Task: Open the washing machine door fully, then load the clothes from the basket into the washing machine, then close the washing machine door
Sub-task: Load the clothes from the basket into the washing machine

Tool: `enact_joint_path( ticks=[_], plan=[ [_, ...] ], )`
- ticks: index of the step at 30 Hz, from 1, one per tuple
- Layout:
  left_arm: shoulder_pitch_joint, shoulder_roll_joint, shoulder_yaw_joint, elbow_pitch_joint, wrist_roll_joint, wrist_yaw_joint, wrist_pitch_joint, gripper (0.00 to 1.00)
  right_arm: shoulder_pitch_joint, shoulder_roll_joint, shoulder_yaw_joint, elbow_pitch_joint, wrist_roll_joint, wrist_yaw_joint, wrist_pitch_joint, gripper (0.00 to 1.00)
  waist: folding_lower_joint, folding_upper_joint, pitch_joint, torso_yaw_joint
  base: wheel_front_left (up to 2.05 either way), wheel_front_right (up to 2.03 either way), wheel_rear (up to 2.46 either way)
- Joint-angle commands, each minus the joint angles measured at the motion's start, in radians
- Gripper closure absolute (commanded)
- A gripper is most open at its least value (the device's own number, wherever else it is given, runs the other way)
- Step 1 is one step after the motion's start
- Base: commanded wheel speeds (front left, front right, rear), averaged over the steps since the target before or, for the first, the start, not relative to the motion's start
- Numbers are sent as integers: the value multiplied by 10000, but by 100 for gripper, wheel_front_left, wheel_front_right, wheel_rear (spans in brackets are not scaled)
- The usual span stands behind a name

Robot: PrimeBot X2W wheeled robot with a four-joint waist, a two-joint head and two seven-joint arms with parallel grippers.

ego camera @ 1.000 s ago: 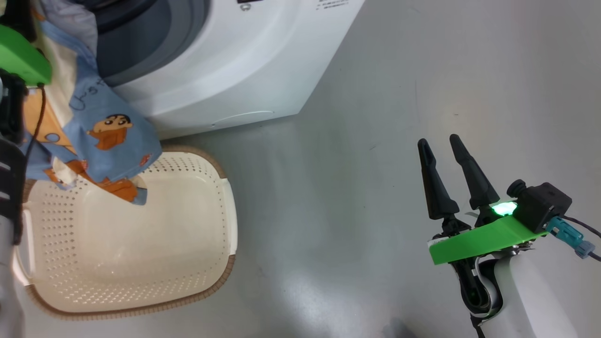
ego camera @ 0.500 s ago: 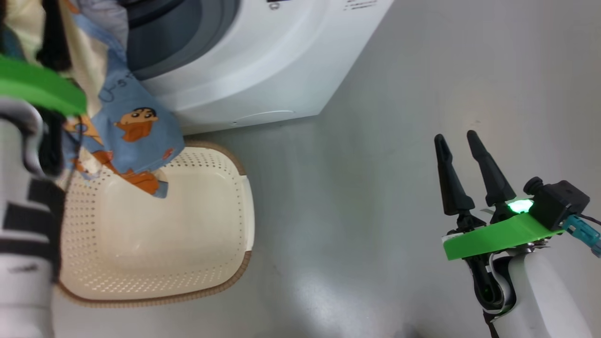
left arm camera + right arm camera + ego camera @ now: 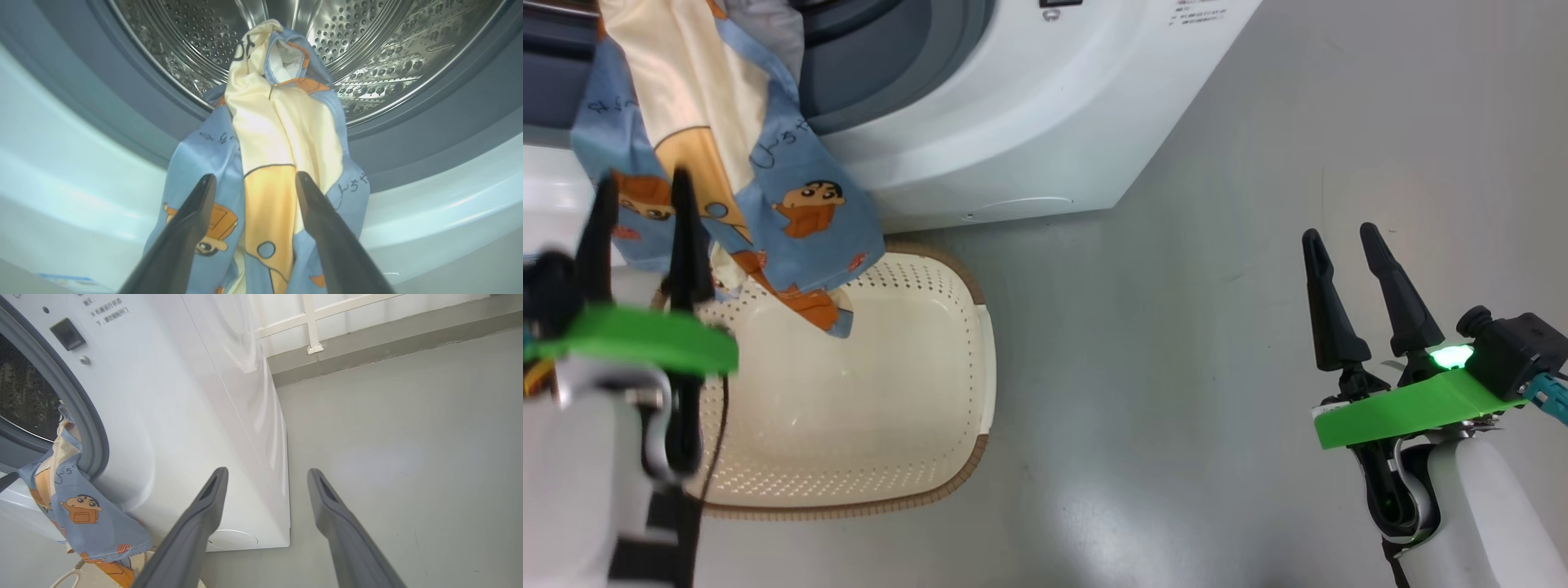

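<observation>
The left claw [image 3: 644, 184] has its two long dark fingers spread wide, and it holds nothing. Just past its fingertips hang the clothes [image 3: 809, 220], soft blue cloth with orange-brown cartoon figures and a big cream patch. The top of the cloth lies over the lip of the washing machine [image 3: 1029, 106] and reaches into the shiny steel drum [image 3: 367, 41], which is full of little holes. The rest hangs down outside, over the grey rubber ring [image 3: 122, 102] and the smooth white front.

Below this claw sits the basket [image 3: 907, 294], cream plastic with rows of small holes and a brown woven-look rim. The low end of the cloth dangles over the basket corner nearest the machine. I cannot tell if it touches. The basket stands on the smooth grey floor [image 3: 1176, 327], just beside the machine.

Well off to the other side, the right claw [image 3: 1339, 233] hangs over bare floor. Its fingers are spread wide too, holding nothing.
</observation>
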Motion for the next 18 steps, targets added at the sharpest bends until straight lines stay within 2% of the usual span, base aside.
enact_joint_path(
  ticks=[1,6,11,18],
  plan=[
    [472,263,449,-447,91,-24,-51,0,303,-40,190,-235,20,25,-48,0,0,0,-49,19,0,0,0],
    [2073,-128,1094,-1482,175,-25,-51,0,384,-69,214,-238,10,25,-48,0,0,0,-138,-1,0,0,0],
    [3365,-341,1324,-2321,296,-25,-51,0,402,-87,271,-207,26,25,-48,0,0,0,-162,-72,0,0,0],
    [3880,-580,1388,-2690,270,-25,-51,0,435,-115,293,-201,37,25,-48,0,0,0,-192,-40,0,0,0]
  ],
)
